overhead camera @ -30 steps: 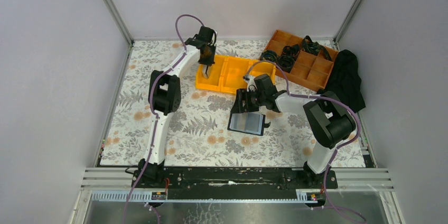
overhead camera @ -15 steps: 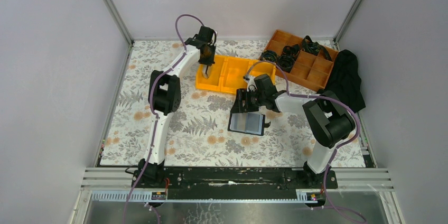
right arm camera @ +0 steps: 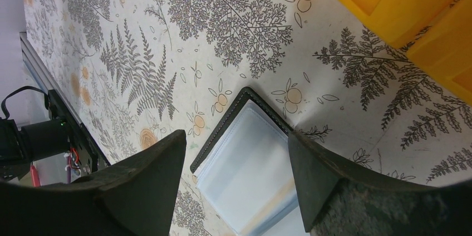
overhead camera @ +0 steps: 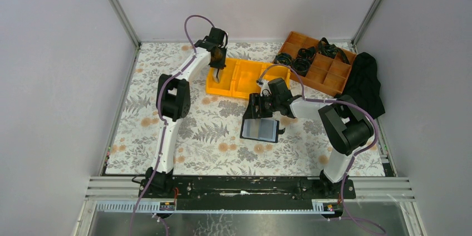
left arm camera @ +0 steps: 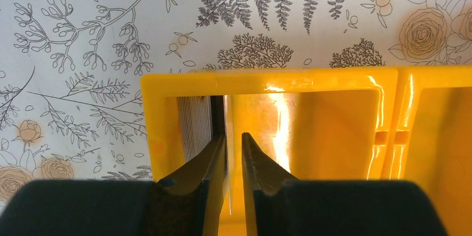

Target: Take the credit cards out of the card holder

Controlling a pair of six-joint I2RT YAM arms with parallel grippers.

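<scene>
From above, my left tool [overhead camera: 216, 65] hangs over the left compartment of the glossy yellow plastic bin [overhead camera: 234, 94] with three compartments. Its tips are too small and dark here to tell their spacing. My right tool [overhead camera: 259, 114] covers the far edge of the small black card holder [overhead camera: 260, 129], which lies open on the floral-printed surface [overhead camera: 211, 130], its clear greyish sleeves facing up. At the far right sit a brown tray [overhead camera: 332, 82] of square compartments, with black rings in some of them, and a crumpled black cloth [overhead camera: 364, 83].

In the left wrist view, my left tool [left arm camera: 234, 138] stands narrow, the gap a little wider than the thin pale credit card [left arm camera: 227, 119] standing on edge in it. The card lies close along one dark finger, with bright yellow showing between it and the other. I cannot tell whether it touches the floor of the yellow bin [left arm camera: 267, 77], since my fingers hide its lower end. Against the bin's left wall is a pale grey, finely striped face; I cannot tell what it is. The shiny plastic throws a strong glare.

In the right wrist view, my right tool [right arm camera: 234, 136] is wide, its blunt matte fingers [right arm camera: 150, 175] either side of the card holder [right arm camera: 250, 163] and apart from it. The stitched black border frames cloudy sleeves, and a tan strip shows through low down. The holder's near part is cut off by the picture's edge.
</scene>
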